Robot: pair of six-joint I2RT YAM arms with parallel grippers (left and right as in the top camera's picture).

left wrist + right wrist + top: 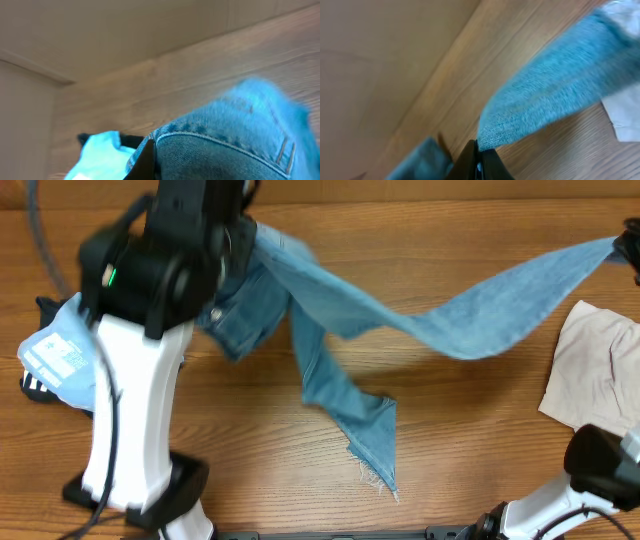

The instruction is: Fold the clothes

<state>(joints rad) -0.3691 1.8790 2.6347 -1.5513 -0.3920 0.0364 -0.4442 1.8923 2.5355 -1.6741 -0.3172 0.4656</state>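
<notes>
The table is bare wood between the two grippers, so there is free room under the stretched cloth and on toward the near edge. Only one frayed hem lies in that space. Below the right gripper a cream-white garment lies flat, close to the table's right edge. On the outer side of the left gripper, past the arm, a sky-blue shirt lies bunched over a black garment at the left margin of the overhead view.

The left gripper is clamped tight on the waist end of the jeans, with denim bulging over its fingers. The right gripper is pinched narrow on the end of one leg, held at the cloth's corner.

The jeans hang in the air from one gripper to the other, sagging in the middle. The second leg drops from near the left gripper down to the table, its hem resting on the wood.
</notes>
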